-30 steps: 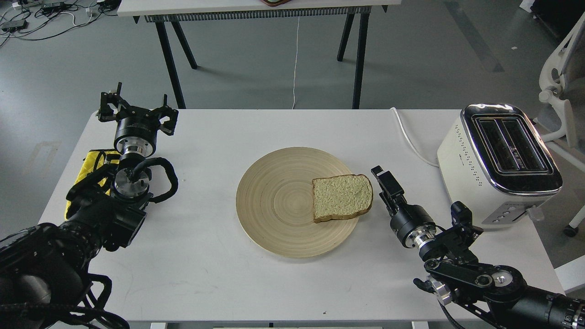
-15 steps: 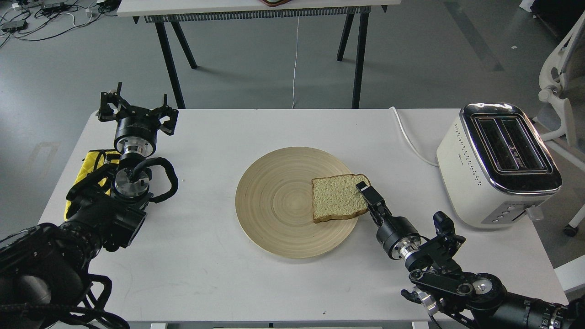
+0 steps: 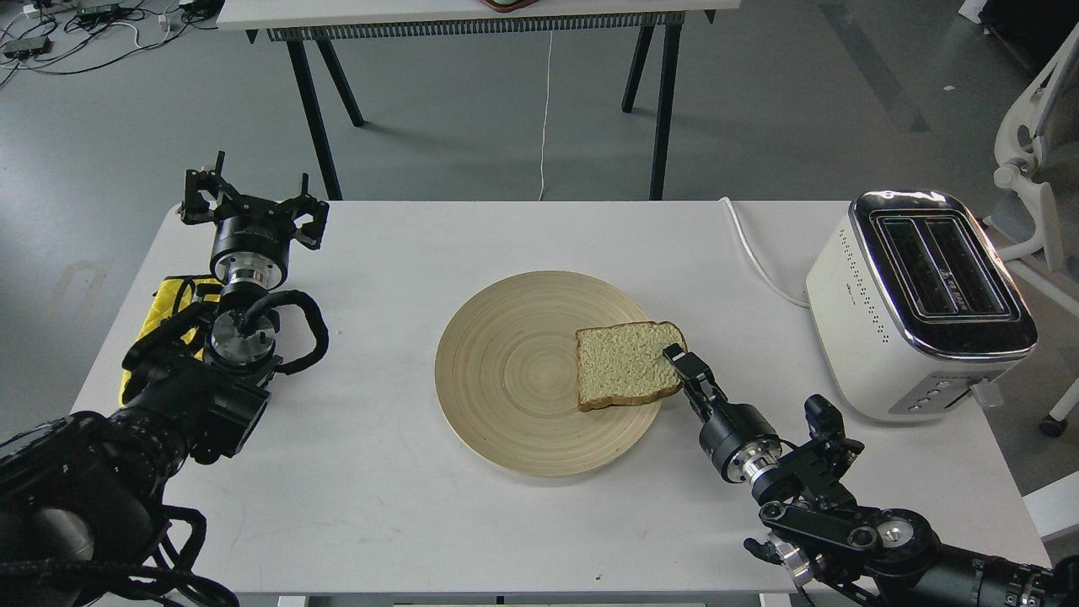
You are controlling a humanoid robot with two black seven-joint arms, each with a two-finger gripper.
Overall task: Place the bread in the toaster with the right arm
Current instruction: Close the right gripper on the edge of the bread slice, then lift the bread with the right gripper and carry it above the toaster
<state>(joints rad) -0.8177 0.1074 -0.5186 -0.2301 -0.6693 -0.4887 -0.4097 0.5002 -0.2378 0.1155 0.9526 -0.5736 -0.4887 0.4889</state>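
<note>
The bread [image 3: 622,367], a square tan slice with a brown crust, lies flat on the right part of a round wooden plate [image 3: 506,379]. My right arm comes in from the lower right. Its gripper [image 3: 679,360] is at the slice's right edge, with one dark finger lying over the crust. The other finger does not show, so I cannot tell whether it grips the slice. The cream-white toaster [image 3: 868,303] stands at the table's right end with both slots empty. My left gripper [image 3: 251,199] is open and empty at the far left.
The toaster's white cord [image 3: 754,253] runs over the table's back edge. A yellow cloth [image 3: 173,299] lies under my left arm. A white chair [image 3: 1033,169] stands right of the toaster. Another table [image 3: 472,13] stands behind.
My right gripper moved left and down from beside the toaster side onto the bread's right edge, then drew back slightly to the right. The bread and my left arm have barely moved.
</note>
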